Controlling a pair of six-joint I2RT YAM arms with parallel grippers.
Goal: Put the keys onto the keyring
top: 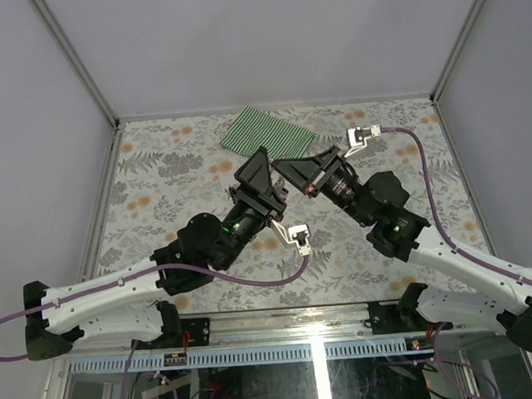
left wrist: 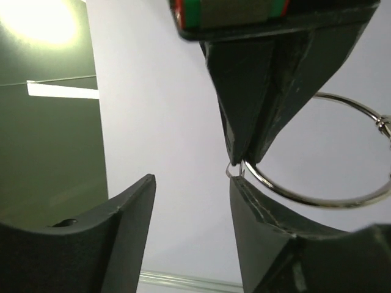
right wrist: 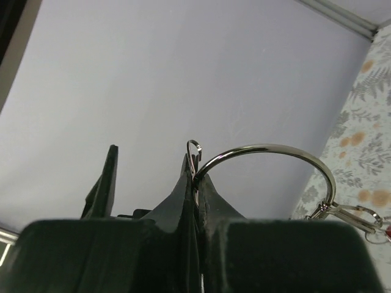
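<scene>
My right gripper (right wrist: 195,176) pinches the keyring (right wrist: 269,148) at its rim, jaws tight, wrist tilted upward. My left gripper (left wrist: 192,183) stands half-spread just beside the keyring, gripping nothing. Both forearms angle inward and meet at the keyring, raised above the table (top: 154,171).

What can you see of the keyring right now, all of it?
The keyring shows as a thin, shiny silver wire ring, one large round loop held up in the air. The right gripper has its fingers shut on one edge, where a tiny wire loop pokes out. On the opposite side hang smaller rings with a speck of red. The left gripper stands open just beside it; contact unclear.
</scene>
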